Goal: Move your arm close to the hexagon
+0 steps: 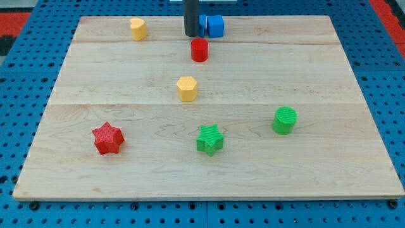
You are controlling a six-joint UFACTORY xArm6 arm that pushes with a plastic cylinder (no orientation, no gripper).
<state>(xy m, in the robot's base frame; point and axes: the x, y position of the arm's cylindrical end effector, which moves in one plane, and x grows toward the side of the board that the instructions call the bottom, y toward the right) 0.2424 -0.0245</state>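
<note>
Light falls bright and even over my worktop [209, 171], seemingly from overhead; the pale wood shows no glare or hot spots. Shadows are short and soft: the green cylinder [285, 120] casts only a faint dark rim at its base. Focus is sharp around that cylinder, its ribbed surface clear. Farther toward the view's top, detail looks slightly softer. The worktop's edges run straight, without visible bending.

The yellow hexagon block [186, 88] stands upright near the wooden surface's [329, 158] middle, apart from other blocks.
</note>
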